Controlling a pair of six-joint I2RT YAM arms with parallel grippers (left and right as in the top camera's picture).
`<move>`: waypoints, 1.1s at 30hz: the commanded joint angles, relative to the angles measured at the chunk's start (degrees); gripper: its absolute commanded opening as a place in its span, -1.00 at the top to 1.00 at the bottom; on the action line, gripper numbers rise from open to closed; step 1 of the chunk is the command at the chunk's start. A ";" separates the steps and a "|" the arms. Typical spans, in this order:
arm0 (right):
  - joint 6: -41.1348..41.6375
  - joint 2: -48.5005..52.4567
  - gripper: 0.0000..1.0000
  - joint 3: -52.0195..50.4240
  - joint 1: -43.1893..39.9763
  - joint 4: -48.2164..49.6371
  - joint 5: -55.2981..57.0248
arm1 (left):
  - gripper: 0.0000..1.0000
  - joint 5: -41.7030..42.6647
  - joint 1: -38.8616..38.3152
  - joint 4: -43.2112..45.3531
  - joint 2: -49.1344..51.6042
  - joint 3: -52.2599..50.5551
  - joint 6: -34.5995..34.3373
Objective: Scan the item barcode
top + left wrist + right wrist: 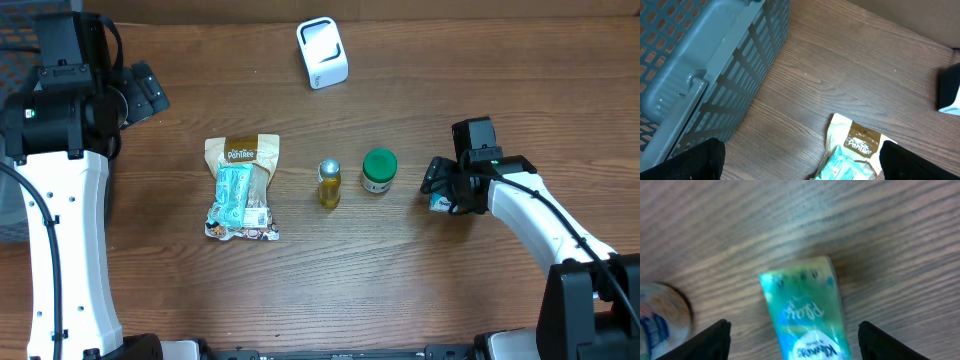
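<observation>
Evidently left claw [800, 160] agape, empty; right claw [795, 337] spread astride Kleenex pack [802, 307], ungripped (pouch [243, 187]: PaniTee).

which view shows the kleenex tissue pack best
Right wrist: the Kleenex tissue pack fills the middle of the frame, its print legible though blurred. Overhead shows only a sliver of it peeking from under the right gripper. The left wrist view misses it entirely.

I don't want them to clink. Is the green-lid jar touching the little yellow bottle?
Apart. The overhead view shows a strip of bare wood between the green-lid jar and the yellow bottle, which stand side by side.
</observation>
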 commanded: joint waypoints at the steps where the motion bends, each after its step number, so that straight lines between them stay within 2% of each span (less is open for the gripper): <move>1: 0.28 -1.42 -0.50 -0.31 0.00 -1.07 -0.07 | -0.99 -0.98 0.04 0.11 0.07 0.07 -0.15; 9: 2.29 -1.42 -0.36 -2.21 0.00 1.18 -2.47 | -0.99 -0.98 0.04 0.11 0.07 0.07 -0.15; 15: 2.27 -1.42 -0.16 -2.23 -0.02 3.32 -2.03 | -1.00 -0.98 0.04 0.11 0.07 0.07 -0.15; 18: 2.27 -1.42 0.03 -2.23 -0.02 4.22 -0.61 | -0.99 -0.98 0.04 0.11 0.07 0.07 -0.15; 20: 2.29 -1.42 0.34 -2.23 -0.02 4.33 -0.68 | -0.99 -0.98 0.04 0.11 0.07 0.07 -0.15; 21: 2.29 -1.42 0.37 -2.23 0.00 3.96 -0.66 | -0.99 -0.98 0.04 0.11 0.07 0.07 -0.15; 33: 2.29 -1.42 0.36 -3.52 0.00 2.23 0.11 | -1.00 -0.98 0.04 0.11 0.07 0.07 -0.15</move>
